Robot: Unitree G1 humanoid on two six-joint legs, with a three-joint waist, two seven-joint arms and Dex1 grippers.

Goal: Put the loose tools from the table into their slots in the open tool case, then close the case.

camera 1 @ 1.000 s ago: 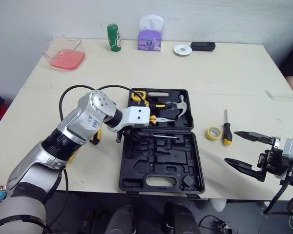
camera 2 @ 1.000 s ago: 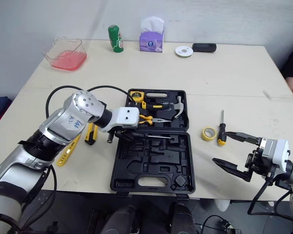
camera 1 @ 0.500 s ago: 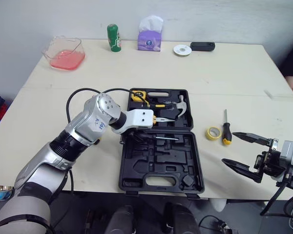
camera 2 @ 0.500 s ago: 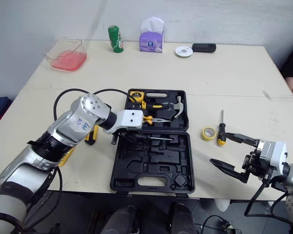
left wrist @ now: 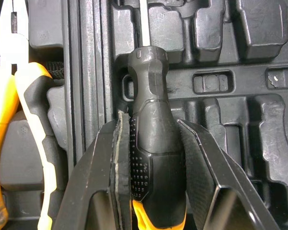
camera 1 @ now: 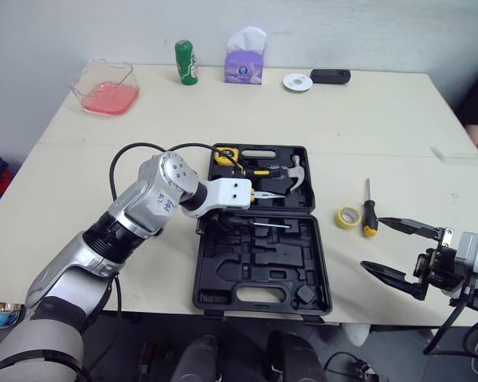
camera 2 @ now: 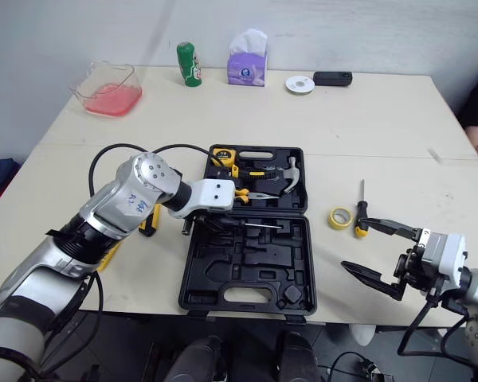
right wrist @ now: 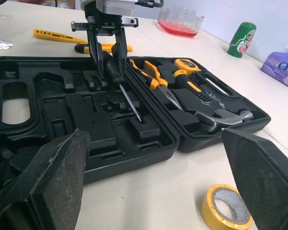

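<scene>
Soft, even light from overhead keeps the table [camera 1: 382, 119] bright, with no glare on it. Faint, blurred-edge shadows lie just beside the case [camera 1: 307, 239]. Its black moulding stays dark, with dull highlights on the ridges. In the left wrist view the screwdriver [left wrist: 151, 143] handle carries a weak sheen, and the metal of the pliers [left wrist: 14, 28] glares white.

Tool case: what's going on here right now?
The left gripper is shut on a black-and-yellow screwdriver, holding it low over the tray half of the open tool case, shaft pointing into the moulded slots. Pliers, hammer and tape measure already sit in the other half. The right gripper hangs open near the table's front edge, close to a yellow tape roll and a second screwdriver lying loose on the table.
</scene>
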